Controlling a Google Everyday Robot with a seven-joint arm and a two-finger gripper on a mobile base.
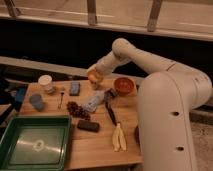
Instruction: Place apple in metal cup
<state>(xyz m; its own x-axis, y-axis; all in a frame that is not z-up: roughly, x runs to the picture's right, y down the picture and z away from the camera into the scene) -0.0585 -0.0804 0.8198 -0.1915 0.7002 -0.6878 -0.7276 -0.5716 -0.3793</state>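
Gripper [96, 78] at table's [95, 145] twelve o'clock, clamped on half-hidden apple [92, 75], arm [175, 110] covering the three o'clock edge

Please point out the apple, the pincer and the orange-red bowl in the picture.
apple [92, 76]: camera view, on its yellow skin.
pincer [95, 74]: camera view, midway between its fingertips, left of the bowl, shut on the apple.
orange-red bowl [123, 92]: camera view, on its near outer wall.
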